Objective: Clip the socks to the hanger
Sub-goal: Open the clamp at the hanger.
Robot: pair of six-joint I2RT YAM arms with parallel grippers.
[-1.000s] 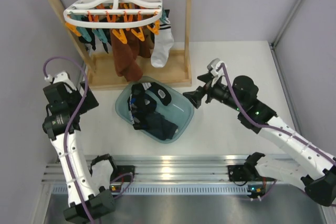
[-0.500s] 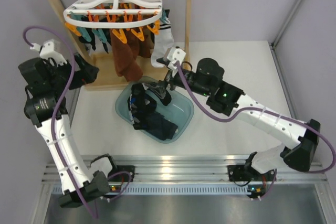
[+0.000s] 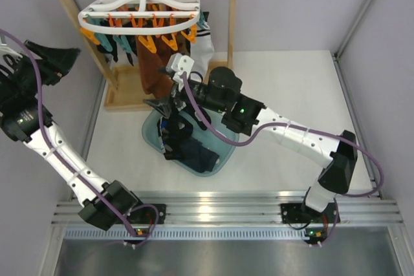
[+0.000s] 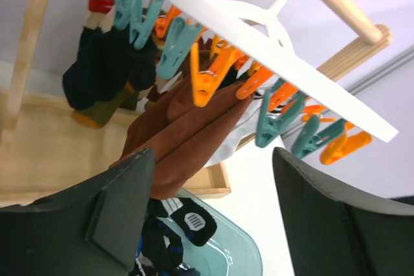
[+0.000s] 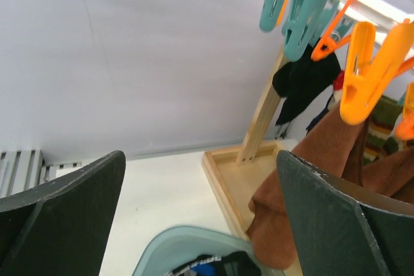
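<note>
The dark socks (image 3: 184, 141) lie heaped in a teal bin (image 3: 223, 135); the left wrist view shows them low down (image 4: 189, 222). The white hanger (image 3: 139, 6) hangs from the wooden rack with orange and teal clips (image 4: 202, 81). Raised at the far left, level with the hanger, my left gripper (image 3: 65, 63) is open and holds nothing (image 4: 213, 159). My right gripper (image 3: 163, 105) hovers over the bin's far left rim, below the hanger, also open and holding nothing (image 5: 200, 159). A few dark socks (image 3: 119, 46) hang clipped at the hanger's left.
Large brown socks (image 3: 155, 72) and a white striped sock (image 3: 199, 56) hang from the hanger, just beside my right gripper. The rack's wooden base tray (image 5: 239, 179) and post (image 3: 77, 24) stand behind the bin. Walls close in left and right.
My left arm has swung up and to the left, to the hanger's height. My right arm has reached left across the bin to its far left rim, under the hanger.
</note>
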